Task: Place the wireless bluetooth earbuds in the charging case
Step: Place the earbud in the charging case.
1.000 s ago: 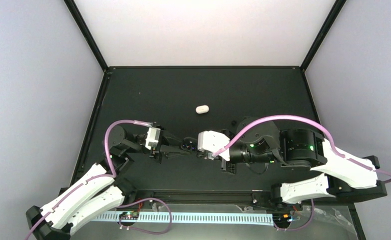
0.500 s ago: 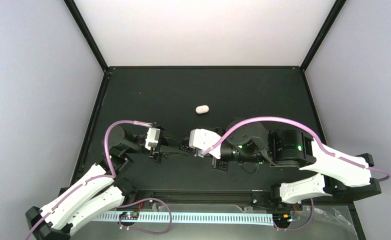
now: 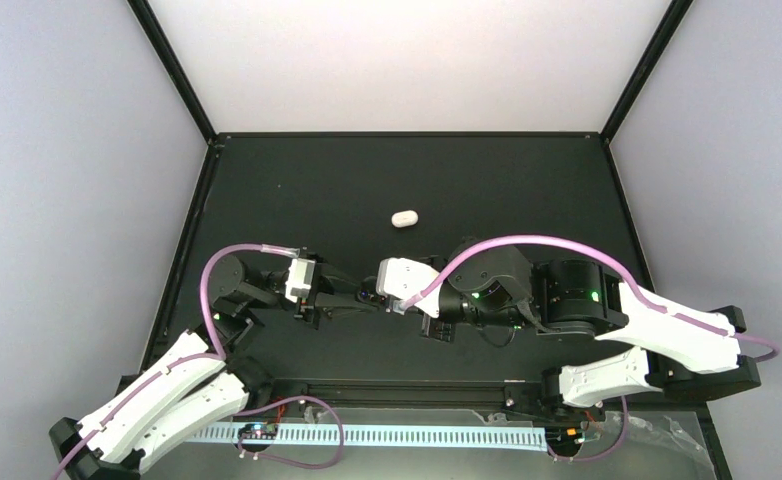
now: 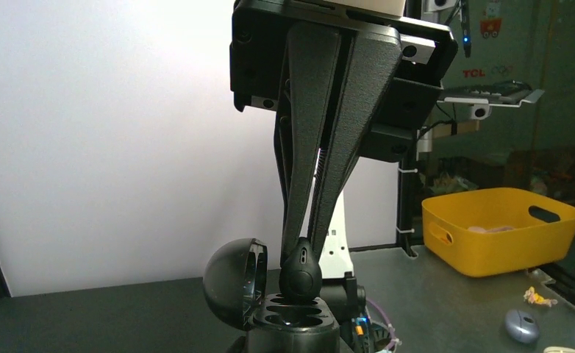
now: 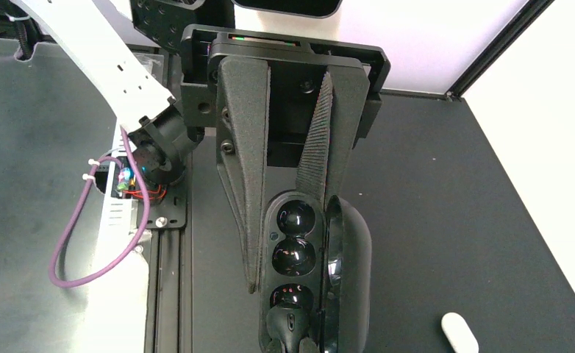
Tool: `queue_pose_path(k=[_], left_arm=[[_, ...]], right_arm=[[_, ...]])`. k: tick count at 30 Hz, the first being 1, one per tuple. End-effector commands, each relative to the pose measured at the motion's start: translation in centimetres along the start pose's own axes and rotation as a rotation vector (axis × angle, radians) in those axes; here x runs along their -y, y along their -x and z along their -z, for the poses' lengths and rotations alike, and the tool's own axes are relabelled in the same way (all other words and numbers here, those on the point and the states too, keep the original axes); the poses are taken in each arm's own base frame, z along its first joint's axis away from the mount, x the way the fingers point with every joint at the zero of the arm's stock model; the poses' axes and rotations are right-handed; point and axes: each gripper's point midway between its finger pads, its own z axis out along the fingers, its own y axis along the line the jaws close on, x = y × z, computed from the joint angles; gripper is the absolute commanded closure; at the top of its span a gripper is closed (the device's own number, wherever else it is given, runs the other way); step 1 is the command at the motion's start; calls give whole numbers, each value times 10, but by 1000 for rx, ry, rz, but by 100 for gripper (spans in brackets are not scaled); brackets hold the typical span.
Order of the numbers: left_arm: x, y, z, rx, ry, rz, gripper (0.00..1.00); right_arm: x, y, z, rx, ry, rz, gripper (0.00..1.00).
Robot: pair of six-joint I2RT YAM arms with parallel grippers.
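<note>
- right gripper point(image 3: 359, 298) is clamped round the base of the charging case point(image 5: 293, 254), steadying it with the lid point(image 4: 233, 283) flipped open, I'd guess so the slots face the other arm
- left gripper point(image 4: 300, 254) is pinched tight on a black earbud point(image 4: 300, 276), sitting right at a slot mouth, looks like the seating step
- bench point(image 3: 487, 180) is matte black with plain pale walls; a small white oval thing point(image 3: 404, 218) lies well apart
- yellow tub point(image 4: 501, 235) sits off in the room behind
</note>
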Motion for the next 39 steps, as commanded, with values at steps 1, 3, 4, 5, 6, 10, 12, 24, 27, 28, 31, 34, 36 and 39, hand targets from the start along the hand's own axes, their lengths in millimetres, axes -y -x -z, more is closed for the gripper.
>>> queue_pose_path(k=[1,3,4,5,6,10,12,24,27,28,31,34,36,39], left_arm=[[5,24,2,49,-4,-48,98],[6,25,2,53,-6,-47,98],[6,25,2,54,-8,-47,99],[7,25,2,55,-8,-46,98],[7,25,2,55,-9,-46,99],[9,28,2,64,-14,-46,99],[9,29,3,69,-16,-45,98],[10,34,3,94,-14,-40,98],[10,36,3,114,-16,-42,98],[10,36,3,116,-15,-41,98],[11,38,3,121,-17,-40,98],[11,40,4,129,-14,-41,98],[10,41,4,137,-10,-39,98],[9,40,5,151,-4,-31,99]], right_arm=[[2,-5,-3,-21,-22,-1,99],[2,-3,-3,-16,-24,-2,99],[2,-3,-4,-15,-25,-3,99],[2,-3,-4,-14,-24,-3,99],[2,-2,-5,-13,-24,-2,99],[1,0,-8,-8,-23,-7,99],[1,0,-8,-6,-24,-7,99],[-3,2,-12,-5,-5,-25,99],[-4,0,-15,-12,-13,-26,99],[-4,0,-15,-15,-15,-25,99],[-3,-1,-16,-18,-26,-26,99],[-1,0,-15,-15,-37,-30,99],[1,2,-15,-7,-54,-39,99],[7,4,-15,4,-89,-53,99]])
